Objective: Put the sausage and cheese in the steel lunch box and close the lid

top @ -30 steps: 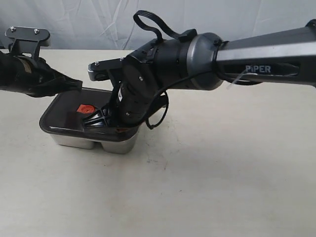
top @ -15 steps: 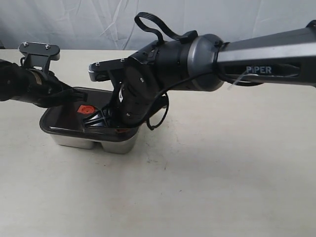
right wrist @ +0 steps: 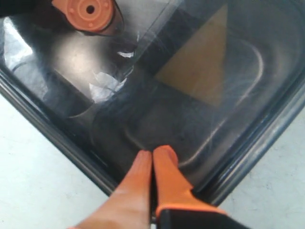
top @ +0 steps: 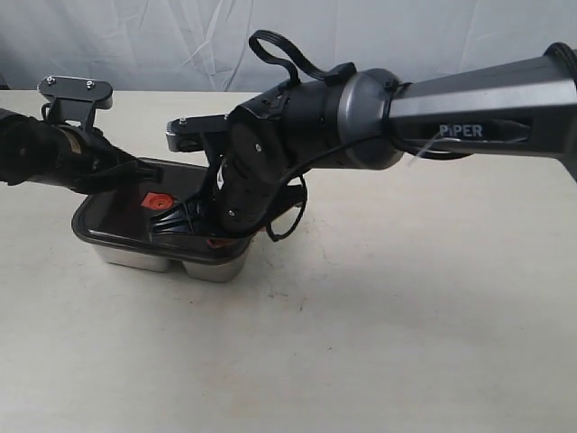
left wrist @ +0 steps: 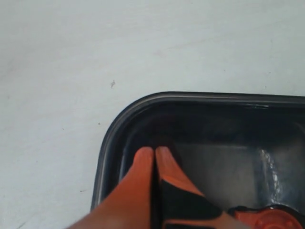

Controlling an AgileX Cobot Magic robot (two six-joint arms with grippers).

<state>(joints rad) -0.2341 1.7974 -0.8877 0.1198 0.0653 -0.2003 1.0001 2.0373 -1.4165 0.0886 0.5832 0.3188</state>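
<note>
The lid [top: 117, 212] sat on the lunch box [top: 215, 268] near the surface's [top: 406, 343] far edge, with cheese [right wrist: 200, 67] visible beneath it and the sausage unseen. The left fingers [left wrist: 143, 167] and right fingers [right wrist: 143, 171], clenched empty, rested on its corners. Only sealing seemed left.

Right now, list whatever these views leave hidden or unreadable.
- Sausage: not found in any view; the dark lid covers the steel lunch box, and each wrist view shows only part of it.
- Lid's seating at its right end: exterior view, blocked by the right arm.
- Cheese: right wrist view, only a dim tan wedge through the lid.
</note>
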